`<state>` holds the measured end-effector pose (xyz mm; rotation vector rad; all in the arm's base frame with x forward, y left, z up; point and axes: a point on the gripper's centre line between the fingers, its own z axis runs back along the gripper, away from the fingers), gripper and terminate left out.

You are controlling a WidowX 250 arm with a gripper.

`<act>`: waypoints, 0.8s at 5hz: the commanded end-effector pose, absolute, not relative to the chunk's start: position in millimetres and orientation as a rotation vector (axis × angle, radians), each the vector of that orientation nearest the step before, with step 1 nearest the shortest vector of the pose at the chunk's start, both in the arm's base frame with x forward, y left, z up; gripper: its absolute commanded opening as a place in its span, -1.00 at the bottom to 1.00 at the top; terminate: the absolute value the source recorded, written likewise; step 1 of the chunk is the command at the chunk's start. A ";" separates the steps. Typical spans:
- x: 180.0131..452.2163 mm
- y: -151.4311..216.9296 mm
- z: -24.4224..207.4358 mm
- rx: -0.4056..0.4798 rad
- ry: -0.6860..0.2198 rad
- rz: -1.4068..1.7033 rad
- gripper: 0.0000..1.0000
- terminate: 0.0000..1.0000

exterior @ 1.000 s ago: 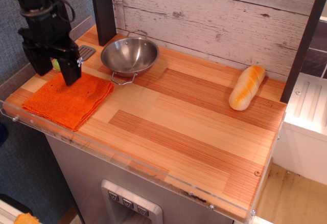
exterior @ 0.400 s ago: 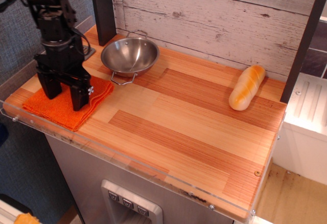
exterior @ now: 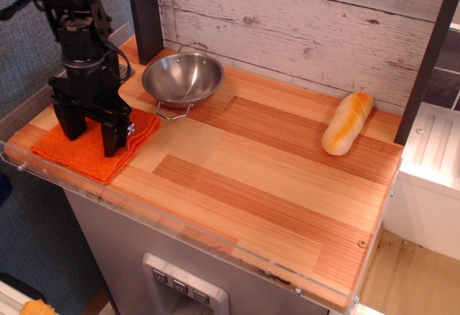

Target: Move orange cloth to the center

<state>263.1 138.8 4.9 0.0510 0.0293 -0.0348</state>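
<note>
The orange cloth (exterior: pixel 90 155) lies flat at the front left corner of the striped wooden countertop (exterior: pixel 244 171). My black gripper (exterior: pixel 92 137) stands upright over the cloth, open, with its two fingertips spread and pressed down on or just above the cloth's middle. One finger (exterior: pixel 111 139) is toward the right edge of the cloth, the other toward the left. Part of the cloth is hidden behind the fingers. The middle of the countertop (exterior: pixel 237 149) is to the right of the cloth.
A steel bowl (exterior: pixel 182 78) with wire handles sits behind the cloth to the right. An orange-and-cream bread loaf (exterior: pixel 348 122) lies at the back right. A dark post (exterior: pixel 146 13) stands at the back left. A clear plastic rim (exterior: pixel 180 229) runs along the front edge.
The gripper came down from behind the cloth onto its middle and opened its fingers wide. In the last half second it barely moved. The cloth stays in place.
</note>
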 end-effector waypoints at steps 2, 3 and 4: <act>262.2 44.3 -5.8 -0.040 0.029 -0.236 1.00 -1.00; 265.0 19.2 -4.0 -0.041 0.007 -0.270 1.00 -1.00; 266.1 -15.0 1.4 -0.080 -0.035 -0.247 1.00 -1.00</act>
